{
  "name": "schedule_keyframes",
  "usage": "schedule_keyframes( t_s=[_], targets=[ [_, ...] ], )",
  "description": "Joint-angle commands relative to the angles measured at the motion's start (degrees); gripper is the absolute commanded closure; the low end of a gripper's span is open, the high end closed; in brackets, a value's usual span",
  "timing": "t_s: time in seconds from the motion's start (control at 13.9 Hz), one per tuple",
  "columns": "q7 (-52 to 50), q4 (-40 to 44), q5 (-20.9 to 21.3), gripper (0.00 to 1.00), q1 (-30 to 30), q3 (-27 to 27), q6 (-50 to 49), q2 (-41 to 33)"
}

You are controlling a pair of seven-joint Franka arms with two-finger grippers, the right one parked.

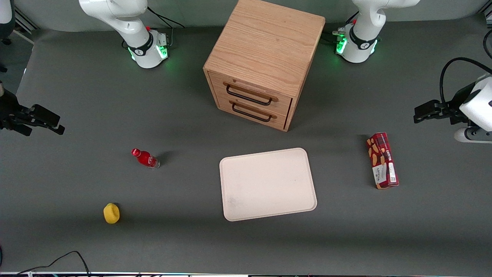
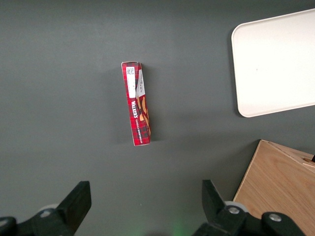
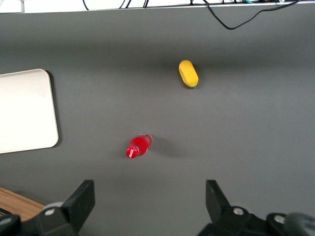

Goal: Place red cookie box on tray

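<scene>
Hovering with fingers spread, gripper faces red cookie box; front and right wrist views show bottle.

On the cookie box, white letters read "WALKERS" beside the white label patch, while the smaller print on it is too small to read.

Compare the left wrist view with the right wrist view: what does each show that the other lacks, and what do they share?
Only the left wrist view shows the red cookie box lying on the table, with the open gripper above the table near it. Only the right wrist view shows the small red bottle and a yellow object. Both show the tray and part of the wooden drawer cabinet.
</scene>
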Motion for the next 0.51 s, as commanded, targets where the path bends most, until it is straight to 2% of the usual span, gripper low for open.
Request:
schedule_keyframes(
  t_s=[0.0,0.43],
  targets=[
    [-0.3,-0.6,-0.3,0.00,-0.1,0.2,-0.3,-0.4],
    [0.5,-0.9,-0.4,0.00,0.5,0.2,0.0,-0.4]
  ],
)
